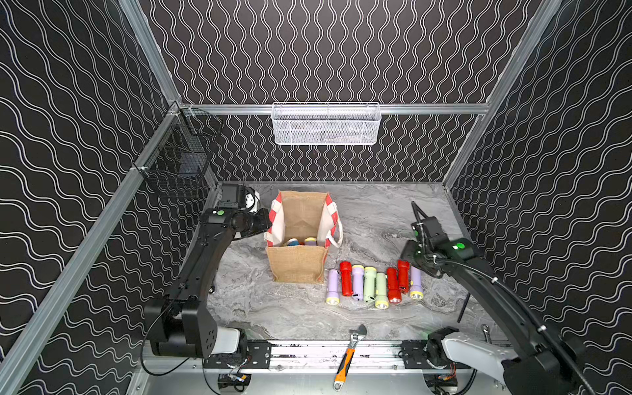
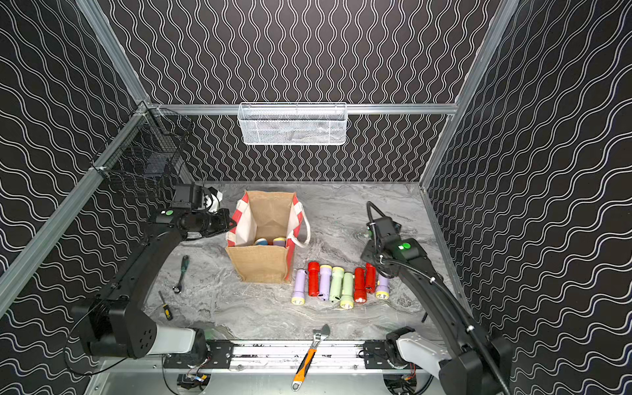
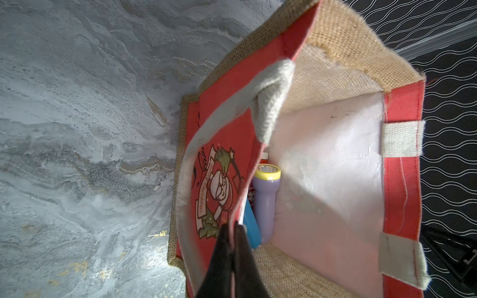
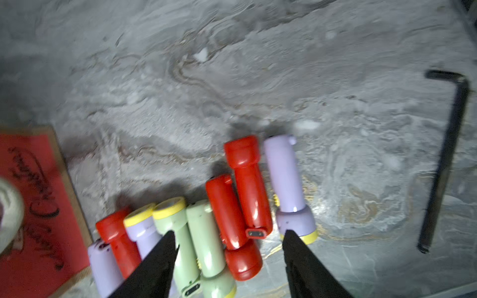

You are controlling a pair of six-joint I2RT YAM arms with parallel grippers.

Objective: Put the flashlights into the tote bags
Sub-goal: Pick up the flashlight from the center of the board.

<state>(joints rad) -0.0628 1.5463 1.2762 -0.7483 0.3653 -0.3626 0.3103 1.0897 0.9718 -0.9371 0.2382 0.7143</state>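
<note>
Left wrist view, entry 1: left gripper (image 3: 231,228), black fingers pressed together, pinching the red printed wall of the tote bag (image 3: 333,160) at its rim. Inside the bag, against the white lining, is a lilac flashlight (image 3: 265,203) with its yellow-ringed lens toward the opening. A blue flashlight (image 3: 251,229) sits just beside it.

Entry 2, both top views: the bag stands upright with its mouth open, a little toward 11 o'clock from the centre of the marbled table (image 1: 376,219). The left arm meets it from 9 o'clock.

Entry 3: row of flashlights (image 1: 374,285), eight pieces in lilac, red and pale green. They lie side by side on the table at 4 o'clock from the bag, near it.

Entry 4, right wrist view: right gripper (image 4: 229,232), fingers spread wide and empty, above the 3 o'clock half of the row. Whether they touch it cannot be told.

Entry 5, sundries:
- An orange-handled wrench (image 1: 349,355) lies at the table's 6 o'clock edge.
- A black hex key (image 4: 446,160) lies well apart from the row.
- A white mesh basket (image 1: 326,124) hangs on the wall at 12 o'clock.
- A black wire basket (image 1: 178,160) hangs at 10 o'clock.
</note>
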